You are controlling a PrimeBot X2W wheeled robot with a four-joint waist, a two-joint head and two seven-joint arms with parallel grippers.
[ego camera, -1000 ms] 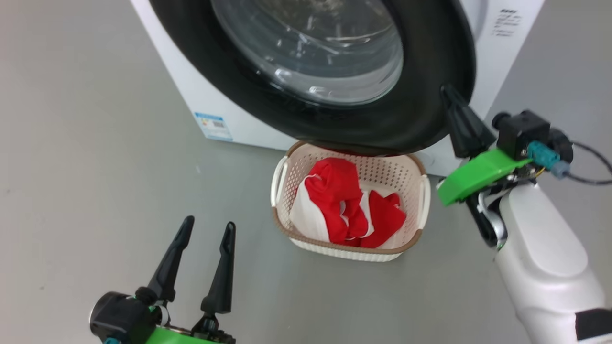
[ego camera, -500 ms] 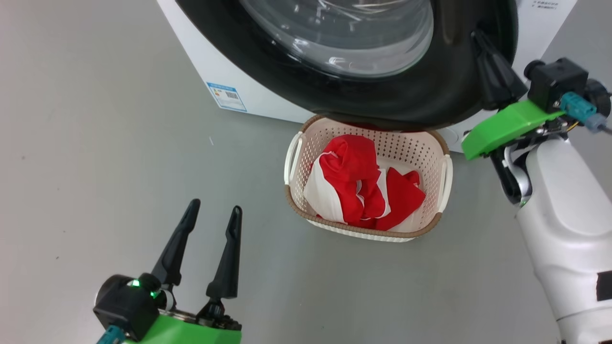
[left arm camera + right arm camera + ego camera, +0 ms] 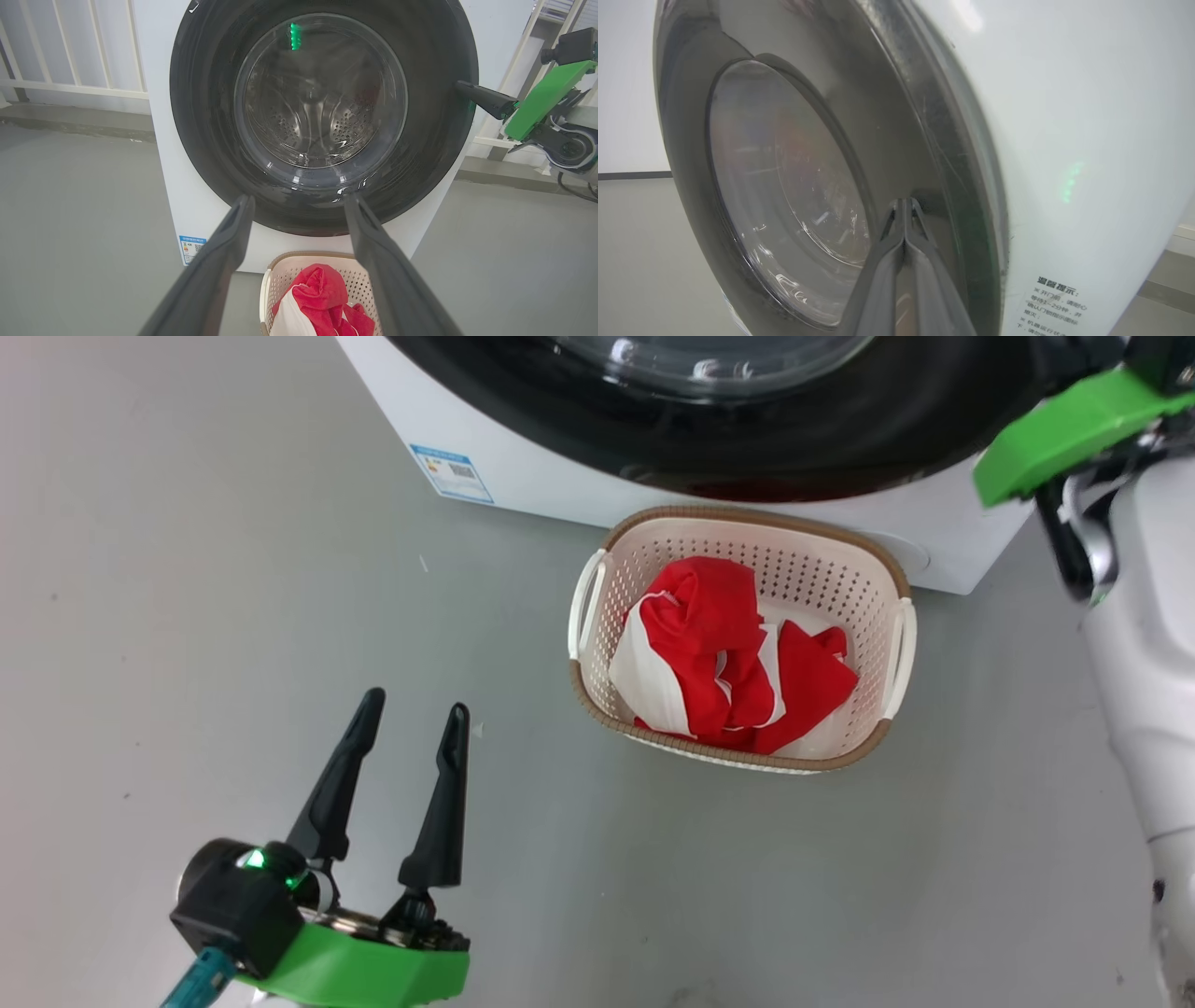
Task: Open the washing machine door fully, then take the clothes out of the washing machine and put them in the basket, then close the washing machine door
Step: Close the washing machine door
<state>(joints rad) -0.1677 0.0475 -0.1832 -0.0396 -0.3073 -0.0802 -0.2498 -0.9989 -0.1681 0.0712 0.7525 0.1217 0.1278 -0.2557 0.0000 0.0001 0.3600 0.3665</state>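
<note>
**Closing step, door nearly home.** I am pressing my right tool [image 3: 904,205] tip-first against the black frame of the door [image 3: 205,116]. Its fingers are drawn together with nothing between them, and they are meeting the frame at the edge on my right. The door is lying close against the front of the machine [image 3: 523,476]. Whether the latch has caught, I cannot tell.

My left tool [image 3: 415,702] is hanging spread wide and empty above the floor [image 3: 187,569]. It is pointing towards the door and sitting well apart from the basket [image 3: 747,511].

The clothes [image 3: 728,653] are resting bundled inside the basket. The basket is standing on the floor just in front of the machine, below the door's lower edge. Through the glass, the drum [image 3: 317,121] is appearing bare.

I am judging the opening and unloading as done, which is leaving only the closing to finish. The next move is calling for a firm, straight push through the frame towards the machine until the latch takes. The tip should be staying on the frame, not sliding onto the bulging glass or off the rim. After that I am expecting to draw the right arm straight back, passing clear of the basket.
</note>
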